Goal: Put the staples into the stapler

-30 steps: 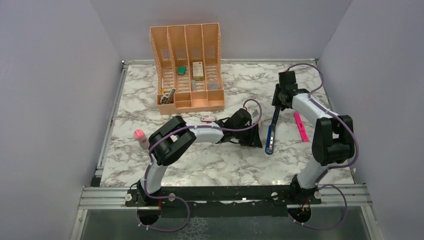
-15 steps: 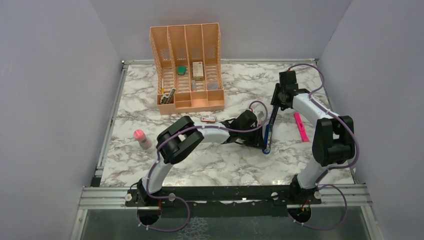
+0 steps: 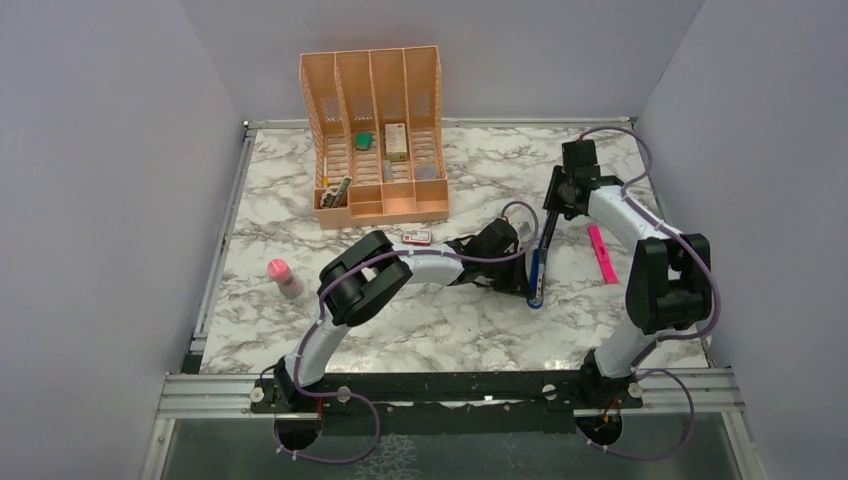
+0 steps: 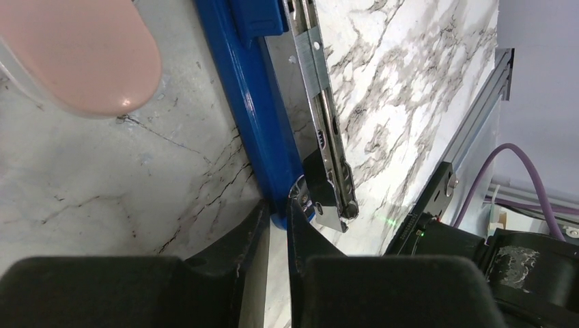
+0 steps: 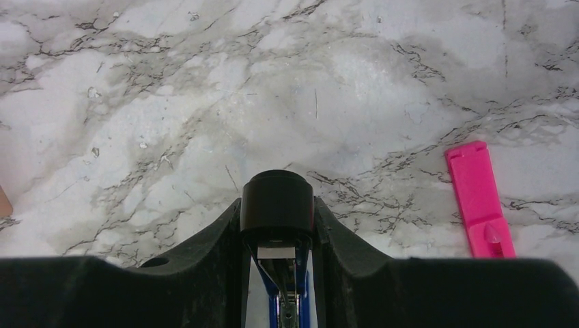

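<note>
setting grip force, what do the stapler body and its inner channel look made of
Stapler body: probably smooth blue plastic, evenly coloured with a soft sheen. Inner channel: likely thin sheet metal, silvery, reflective, with punched holes.

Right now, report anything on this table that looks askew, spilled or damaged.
The stapler is splayed open: black end held in the right gripper, blue base on the marble, silver channel bare, left gripper at its tip. That suits loading. Nothing looks spilled or damaged.
</note>
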Controlling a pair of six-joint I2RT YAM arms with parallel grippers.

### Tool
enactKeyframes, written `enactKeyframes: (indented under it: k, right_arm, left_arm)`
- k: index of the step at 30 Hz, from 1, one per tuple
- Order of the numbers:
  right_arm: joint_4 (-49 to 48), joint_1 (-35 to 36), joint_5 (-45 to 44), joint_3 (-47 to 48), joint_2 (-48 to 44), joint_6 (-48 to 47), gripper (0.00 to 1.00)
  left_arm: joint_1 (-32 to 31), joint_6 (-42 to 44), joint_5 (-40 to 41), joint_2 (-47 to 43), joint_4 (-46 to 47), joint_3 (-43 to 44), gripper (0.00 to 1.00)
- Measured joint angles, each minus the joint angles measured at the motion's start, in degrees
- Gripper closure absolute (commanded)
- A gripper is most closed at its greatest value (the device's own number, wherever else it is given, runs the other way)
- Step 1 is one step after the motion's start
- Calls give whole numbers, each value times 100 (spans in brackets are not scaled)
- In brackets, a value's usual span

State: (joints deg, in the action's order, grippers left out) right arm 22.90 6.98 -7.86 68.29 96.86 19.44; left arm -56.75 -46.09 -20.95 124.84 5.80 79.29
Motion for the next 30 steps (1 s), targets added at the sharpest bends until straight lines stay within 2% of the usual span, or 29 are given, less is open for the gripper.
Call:
enactKeyframes:
  k: [18,30]
  right_arm:
    - [103,212,-101,-852,-1285,50,76]
    - [492,723,-219,-1215,-1952,323,80]
  left_arm:
    - [-17,-232,-114,133,59,96,88]
    - [-28,-424,-382,365,470,168,89]
